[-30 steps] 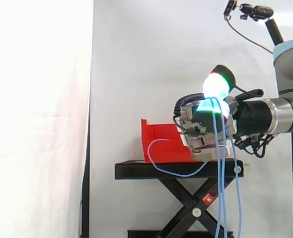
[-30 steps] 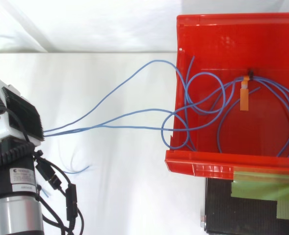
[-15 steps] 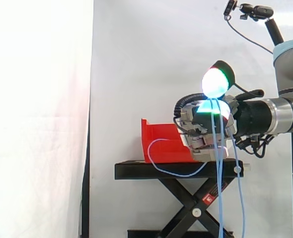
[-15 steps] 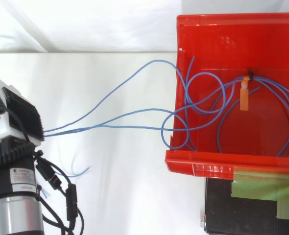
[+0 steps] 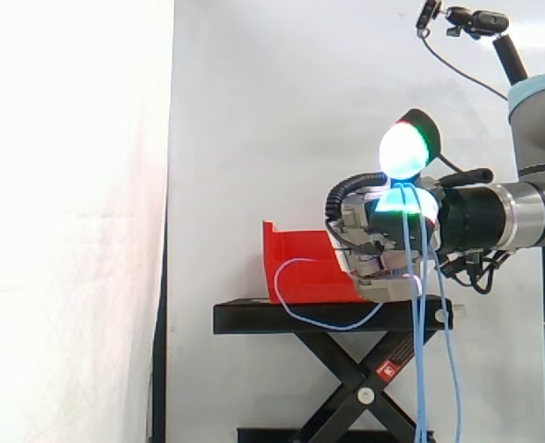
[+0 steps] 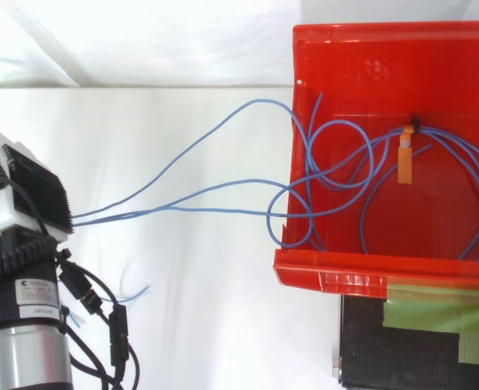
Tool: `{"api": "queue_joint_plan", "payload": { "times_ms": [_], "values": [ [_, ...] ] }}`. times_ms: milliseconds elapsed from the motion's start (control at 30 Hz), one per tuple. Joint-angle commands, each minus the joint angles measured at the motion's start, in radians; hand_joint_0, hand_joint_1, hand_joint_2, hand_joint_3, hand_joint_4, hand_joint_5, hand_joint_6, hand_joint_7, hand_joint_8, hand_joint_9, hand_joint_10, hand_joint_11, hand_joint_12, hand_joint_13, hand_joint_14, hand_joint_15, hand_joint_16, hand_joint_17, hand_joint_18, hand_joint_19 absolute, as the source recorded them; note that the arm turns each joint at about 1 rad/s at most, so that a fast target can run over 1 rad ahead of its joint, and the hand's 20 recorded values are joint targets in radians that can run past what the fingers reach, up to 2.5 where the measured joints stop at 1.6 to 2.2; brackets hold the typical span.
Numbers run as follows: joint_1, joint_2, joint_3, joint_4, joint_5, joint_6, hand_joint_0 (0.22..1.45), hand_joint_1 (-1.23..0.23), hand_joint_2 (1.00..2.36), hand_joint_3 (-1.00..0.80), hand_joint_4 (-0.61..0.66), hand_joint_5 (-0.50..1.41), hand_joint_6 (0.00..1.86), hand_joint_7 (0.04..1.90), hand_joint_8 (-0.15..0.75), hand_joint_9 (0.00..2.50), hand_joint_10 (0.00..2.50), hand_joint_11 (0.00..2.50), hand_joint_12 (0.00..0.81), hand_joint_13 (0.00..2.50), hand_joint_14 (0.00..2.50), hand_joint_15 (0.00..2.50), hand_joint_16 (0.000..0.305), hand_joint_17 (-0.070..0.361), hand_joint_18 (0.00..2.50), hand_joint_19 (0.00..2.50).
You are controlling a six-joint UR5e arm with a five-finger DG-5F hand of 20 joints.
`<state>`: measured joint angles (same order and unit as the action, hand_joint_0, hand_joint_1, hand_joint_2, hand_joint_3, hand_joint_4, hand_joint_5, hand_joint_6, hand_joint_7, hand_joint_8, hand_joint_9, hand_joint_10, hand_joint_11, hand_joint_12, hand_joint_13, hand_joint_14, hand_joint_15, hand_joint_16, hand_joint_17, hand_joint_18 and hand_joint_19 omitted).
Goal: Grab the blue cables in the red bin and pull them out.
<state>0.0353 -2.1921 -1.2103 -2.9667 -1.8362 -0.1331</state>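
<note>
White curtain hung behind the black scissor stand (image 5: 328,316) that carried the red bin (image 6: 386,276). Held clear of the bin, the hand (image 5: 379,245) was clamped on the blue cables (image 6: 191,207), two rounded fingertips pinching them so the strands stretched across to the bin's open side. Most of their loops lay inside, bundled at an orange tag (image 6: 404,162), so I judged they would come out together. Loose ends hung below the hand.
</note>
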Motion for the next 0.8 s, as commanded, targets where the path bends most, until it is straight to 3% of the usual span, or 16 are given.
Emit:
{"api": "queue_joint_plan", "payload": {
  "times_ms": [0, 533, 767],
  "values": [
    [0.0, 0.0, 0.0, 0.0, 0.0, -0.006, 0.55, -0.78, 1.0, -1.0, 0.18, 1.19, 0.01, 0.83, 0.327, 1.8, 0.06, 1.73, 0.311, 1.35, 2.5, 0.48, 0.066, 0.149, 1.32, 0.82],
    [0.0, 0.0, 0.0, 0.0, -0.002, -0.007, 0.54, -0.84, 1.0, -1.0, 0.15, 1.27, 0.01, 0.87, 0.309, 1.93, 0.05, 1.75, 0.299, 1.38, 2.5, 0.52, 0.066, 0.149, 1.39, 0.83],
    [0.0, 0.0, 0.0, 0.0, -0.002, -0.007, 0.61, -0.94, 1.0, -1.0, 0.14, 1.25, 0.01, 0.87, 0.281, 1.89, 0.05, 1.78, 0.287, 1.33, 2.5, 0.56, 0.057, 0.129, 1.35, 0.99]
  ]
}}
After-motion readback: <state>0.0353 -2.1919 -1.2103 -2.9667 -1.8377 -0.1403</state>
